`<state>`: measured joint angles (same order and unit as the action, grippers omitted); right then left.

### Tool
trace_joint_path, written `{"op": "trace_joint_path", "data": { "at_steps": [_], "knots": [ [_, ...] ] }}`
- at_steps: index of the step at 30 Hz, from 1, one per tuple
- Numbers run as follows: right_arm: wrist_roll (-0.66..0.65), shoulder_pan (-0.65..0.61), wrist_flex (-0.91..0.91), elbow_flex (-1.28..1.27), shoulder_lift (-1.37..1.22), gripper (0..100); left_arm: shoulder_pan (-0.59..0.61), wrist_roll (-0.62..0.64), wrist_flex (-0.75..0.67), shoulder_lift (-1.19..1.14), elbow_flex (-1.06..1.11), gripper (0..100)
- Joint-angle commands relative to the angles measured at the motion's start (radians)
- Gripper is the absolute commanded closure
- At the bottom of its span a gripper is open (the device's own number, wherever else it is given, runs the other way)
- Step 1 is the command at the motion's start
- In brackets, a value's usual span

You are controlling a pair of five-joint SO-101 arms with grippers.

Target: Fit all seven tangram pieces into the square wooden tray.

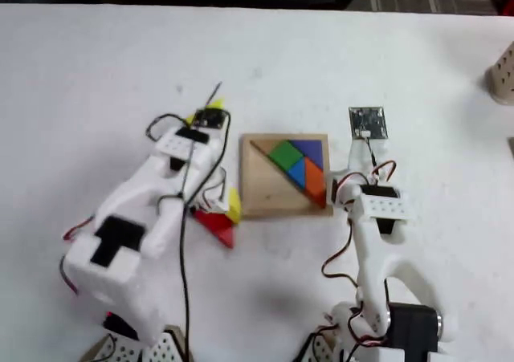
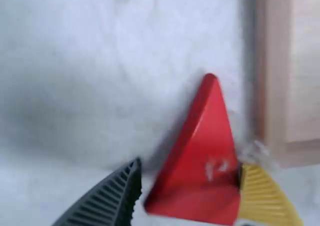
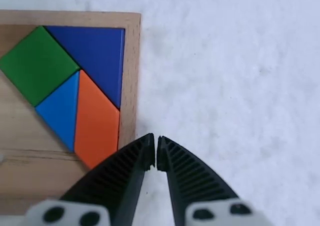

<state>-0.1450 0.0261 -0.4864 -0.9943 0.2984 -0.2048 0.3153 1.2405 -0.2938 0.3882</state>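
Observation:
The square wooden tray (image 1: 261, 197) lies mid-table between the arms. Inside it sit a green square (image 3: 37, 65), a dark blue triangle (image 3: 97, 53), a light blue triangle (image 3: 60, 108) and an orange parallelogram (image 3: 97, 123); its near-left half is bare wood. A red triangle (image 2: 205, 161) lies just off the tray's left edge (image 2: 272, 70). My left gripper (image 2: 189, 178) is shut on it, with a black finger (image 2: 112, 198) on one side and a yellow finger (image 2: 265, 196) on the other. A yellow piece (image 1: 217, 103) peeks out behind the left arm. My right gripper (image 3: 156, 153) is shut and empty beside the tray's right rim (image 3: 131, 85).
A small circuit board (image 1: 368, 123) lies beyond the right arm (image 1: 377, 205). A pale perforated object (image 1: 502, 77) stands at the table's right edge. Loose cables (image 1: 186, 217) trail along the left arm. White tabletop (image 1: 96, 89) stretches to the far left.

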Motion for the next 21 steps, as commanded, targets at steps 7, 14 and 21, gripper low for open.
{"op": "trace_joint_path", "data": {
  "at_steps": [7,14,21],
  "knots": [
    [-0.015,-0.004,0.021,0.009,0.012,98.1,-0.062,0.038,0.163,-0.151,-0.161,66],
    [-0.014,-0.004,0.021,0.009,0.012,98.1,-0.085,0.035,0.153,-0.142,-0.161,83],
    [-0.011,-0.004,0.021,0.009,0.012,98.1,-0.082,0.002,0.157,-0.142,-0.160,83]
  ]
}}
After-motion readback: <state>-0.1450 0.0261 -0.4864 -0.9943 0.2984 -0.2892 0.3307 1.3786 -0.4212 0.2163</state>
